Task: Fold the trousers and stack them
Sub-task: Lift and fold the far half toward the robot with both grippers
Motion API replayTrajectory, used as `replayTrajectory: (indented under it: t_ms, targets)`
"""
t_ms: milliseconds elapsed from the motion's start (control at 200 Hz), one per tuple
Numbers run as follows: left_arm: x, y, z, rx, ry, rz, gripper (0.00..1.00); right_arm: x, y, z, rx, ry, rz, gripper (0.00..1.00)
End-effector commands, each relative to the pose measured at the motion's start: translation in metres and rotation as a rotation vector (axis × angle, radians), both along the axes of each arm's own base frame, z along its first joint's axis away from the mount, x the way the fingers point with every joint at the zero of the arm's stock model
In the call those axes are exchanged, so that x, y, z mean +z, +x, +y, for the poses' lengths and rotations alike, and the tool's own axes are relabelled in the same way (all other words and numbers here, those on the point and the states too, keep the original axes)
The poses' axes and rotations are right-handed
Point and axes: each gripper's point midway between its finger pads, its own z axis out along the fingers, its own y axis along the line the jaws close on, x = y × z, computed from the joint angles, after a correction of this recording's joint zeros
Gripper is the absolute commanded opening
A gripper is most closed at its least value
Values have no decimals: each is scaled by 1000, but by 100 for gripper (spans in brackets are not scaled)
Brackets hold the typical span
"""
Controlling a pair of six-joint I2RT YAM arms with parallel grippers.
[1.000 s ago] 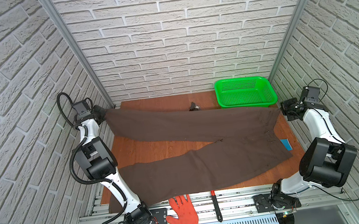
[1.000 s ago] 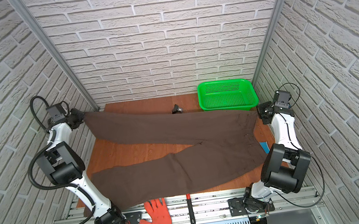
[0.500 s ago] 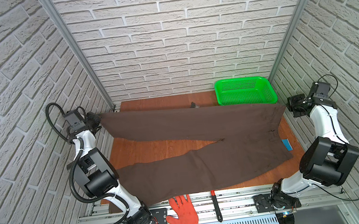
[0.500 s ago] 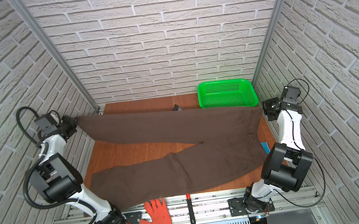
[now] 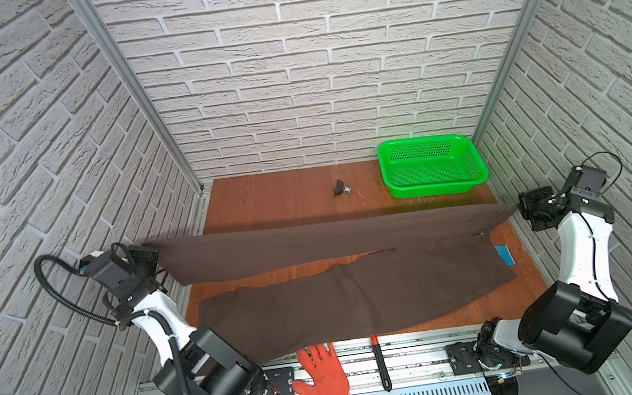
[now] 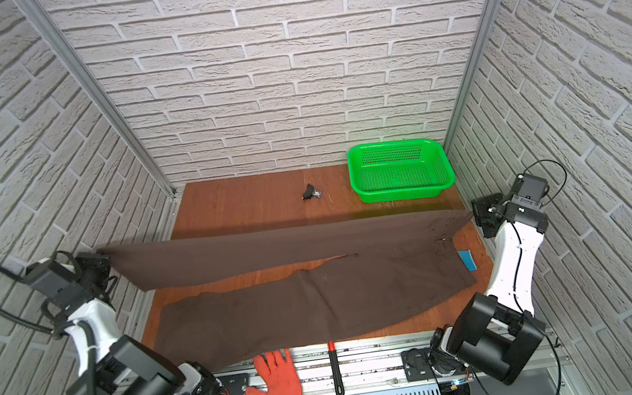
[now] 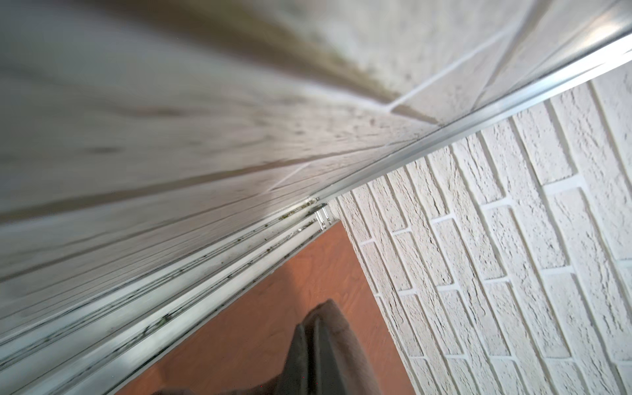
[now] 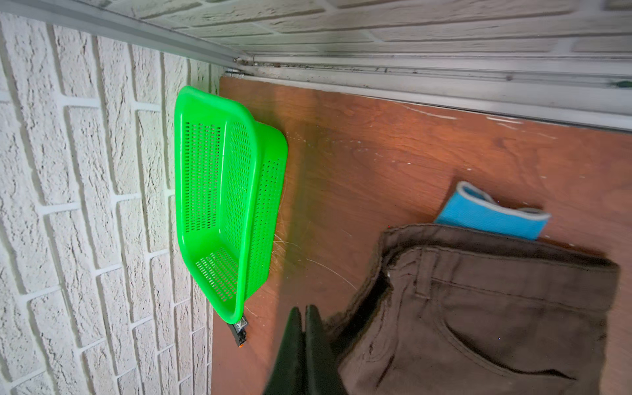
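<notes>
White brick-pattern walls box in the brown table. Compared with a second ago, the far leg of the trousers has moved toward the front. The left claw is clamped on its hem and the right claw on the waistband corner. The cloth hangs taut between them, while the near leg lies flat below, closer to the front rail. That suggests the leg-over-leg fold is under way. Beyond the right claw, the green basket stands empty.
</notes>
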Motion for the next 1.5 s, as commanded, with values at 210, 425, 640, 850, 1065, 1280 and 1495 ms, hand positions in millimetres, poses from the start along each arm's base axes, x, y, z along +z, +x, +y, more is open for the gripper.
replayTrajectory:
  t_ms: [210,425,640,850,1065,1280,1495]
  targets:
    - [-23,-73,-16,203,37,82,0,-10,-58,-5,-99,-179,111,5]
    - [-48,-92,-31,227,-12,157,0,-20,-81,-1,-149,-198,180,5]
    - [-58,-103,-34,245,-28,223,0,-26,-92,1,-170,-208,210,5]
    - [-77,-88,-48,164,-167,205,0,-42,-91,12,-151,-156,205,5]
    - [-94,-72,-73,26,-310,202,0,-49,-102,20,-155,-132,240,5]
    - [-97,-88,-70,53,-308,263,0,-55,-105,21,-159,-127,258,5]
    - [-117,-101,-69,100,-371,330,0,-55,-111,15,-184,-145,304,5]
